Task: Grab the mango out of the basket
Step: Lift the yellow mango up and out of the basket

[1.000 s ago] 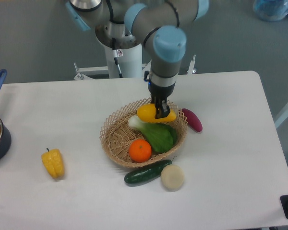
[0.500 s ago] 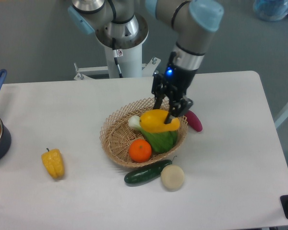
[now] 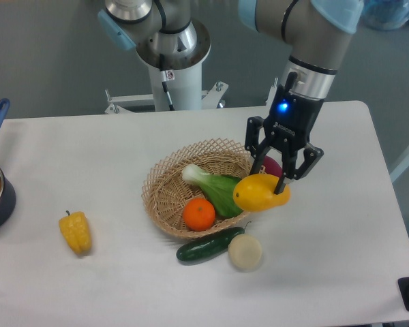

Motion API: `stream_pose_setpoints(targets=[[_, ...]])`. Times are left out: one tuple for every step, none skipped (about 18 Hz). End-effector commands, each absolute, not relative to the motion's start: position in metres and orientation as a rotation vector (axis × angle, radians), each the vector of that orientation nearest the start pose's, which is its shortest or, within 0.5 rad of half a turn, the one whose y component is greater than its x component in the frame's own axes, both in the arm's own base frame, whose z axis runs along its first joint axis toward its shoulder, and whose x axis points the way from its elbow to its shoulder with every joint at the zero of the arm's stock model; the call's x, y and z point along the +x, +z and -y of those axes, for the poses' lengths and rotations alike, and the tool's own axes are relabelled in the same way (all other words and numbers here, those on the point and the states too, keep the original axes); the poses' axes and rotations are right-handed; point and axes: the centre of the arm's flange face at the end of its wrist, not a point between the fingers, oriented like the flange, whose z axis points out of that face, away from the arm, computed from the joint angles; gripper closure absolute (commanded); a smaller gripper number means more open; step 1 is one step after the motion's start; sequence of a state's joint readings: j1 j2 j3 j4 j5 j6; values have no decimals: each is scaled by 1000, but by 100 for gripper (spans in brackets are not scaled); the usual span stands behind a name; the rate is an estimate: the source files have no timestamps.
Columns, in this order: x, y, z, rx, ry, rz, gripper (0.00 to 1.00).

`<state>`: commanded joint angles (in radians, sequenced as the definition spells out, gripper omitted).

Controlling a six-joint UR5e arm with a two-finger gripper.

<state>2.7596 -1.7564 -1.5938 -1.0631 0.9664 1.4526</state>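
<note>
the pincer [image 3: 275, 182] is clamped on the mango [image 3: 260, 193], holding it in the air over the right rim of the basket [image 3: 165, 193]. gripped near its right end, the fruit juts leftward, so it could swing or slip.

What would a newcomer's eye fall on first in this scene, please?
Most striking is the glossy yellow-orange oval mango, held in the black two-finger gripper in front of the right rim of the round tan wicker basket. Inside the basket lie a round orange and a leafy green vegetable.
</note>
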Motion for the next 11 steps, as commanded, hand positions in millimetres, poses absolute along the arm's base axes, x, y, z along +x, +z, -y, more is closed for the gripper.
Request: stream_pose_setpoints(targets=[[-470, 450, -391, -2444, 174, -439, 63], [-472, 449, -388, -2447, 174, -428, 63], [-473, 449, -386, -2448, 175, -425, 63], [-474, 449, -385, -2448, 175, -423, 63], [-473, 449, -386, -2449, 173, -424, 63], [-474, 450, -386, -2448, 177, -421, 63], [-475, 452, -386, -2448, 179, -422, 63], [-474, 452, -385, -2447, 180, -422, 63], [-475, 452, -386, -2447, 180, -420, 63], [-474, 454, -386, -2447, 183, -420, 63], [-475, 455, -386, -2446, 185, -415, 63]])
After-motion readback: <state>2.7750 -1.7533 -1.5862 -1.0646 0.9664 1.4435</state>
